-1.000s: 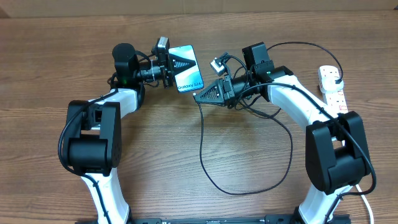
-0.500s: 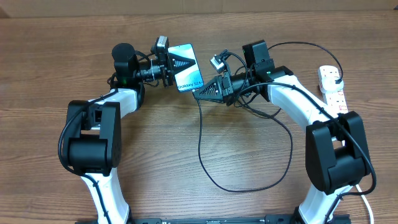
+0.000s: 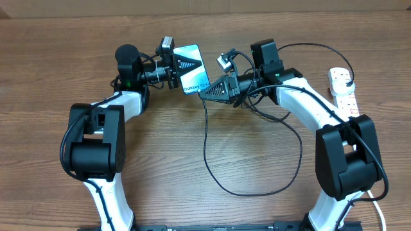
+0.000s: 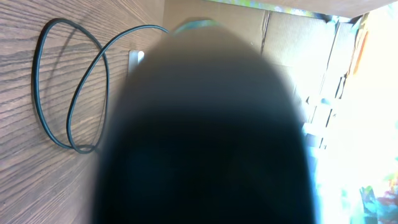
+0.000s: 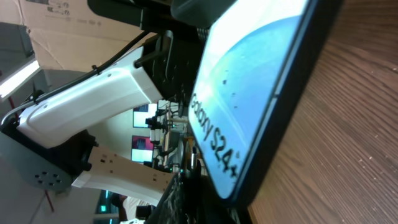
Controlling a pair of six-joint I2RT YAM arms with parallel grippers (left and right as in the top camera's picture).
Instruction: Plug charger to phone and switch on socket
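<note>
My left gripper (image 3: pixel 172 69) is shut on the phone (image 3: pixel 191 68) and holds it above the table at the back, blue screen up. In the left wrist view the phone (image 4: pixel 199 137) is a dark blur that hides the jaws. My right gripper (image 3: pixel 204 95) is shut on the charger's connector end, right at the phone's "Galaxy S24" short edge. The right wrist view shows that edge (image 5: pixel 249 87) just above my fingers (image 5: pixel 199 199). The black charger cable (image 3: pixel 207 147) loops down over the table, and also shows in the left wrist view (image 4: pixel 68 99). The white socket (image 3: pixel 343 91) lies at the far right.
The cable loop (image 3: pixel 257 192) spreads across the middle of the wooden table between both arm bases. A black lead runs from under my right arm to the socket's far end (image 3: pixel 347 80). Cardboard boxes stand behind the table's back edge (image 4: pixel 298 37).
My right gripper has moved slightly left and up with the connector, closing in on the phone's lower edge. The cable's loop has shifted with it. The left arm and phone stay still.
</note>
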